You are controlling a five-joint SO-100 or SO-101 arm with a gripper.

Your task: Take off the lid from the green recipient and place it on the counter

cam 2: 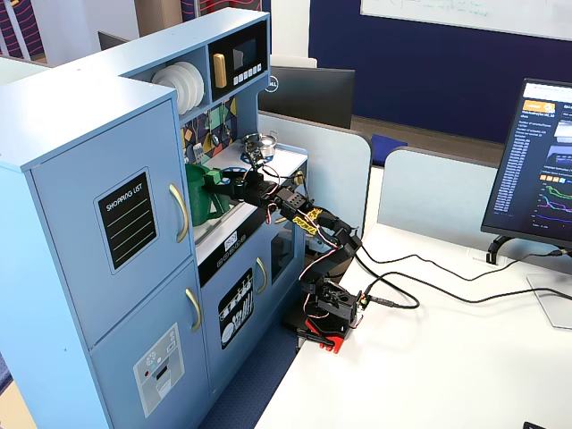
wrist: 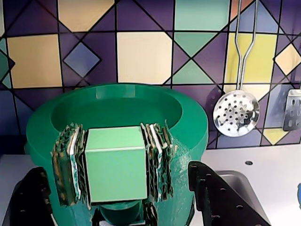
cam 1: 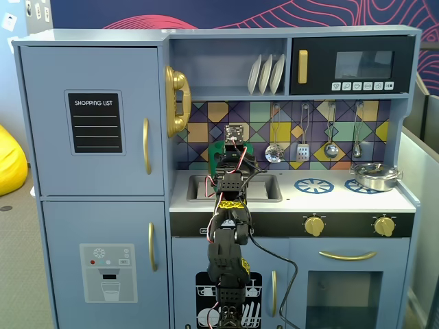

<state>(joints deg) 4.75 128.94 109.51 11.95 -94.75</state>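
The dark-green recipient stands at the back left of the white counter, in the sink, and fills the wrist view. Its ribbed handle with a light-green block faces the camera. Inside its rim I see a sunken hollow; I cannot make out the lid or its knob. My gripper is open, its black fingers spread on either side of the handle and apart from it. In both fixed views the arm reaches over the counter to the recipient.
The inset sink lies under the recipient. Blue burner rings and a steel pan are further right. Utensils hang on the tiled back wall, a skimmer nearest. The fridge wall stands at the left.
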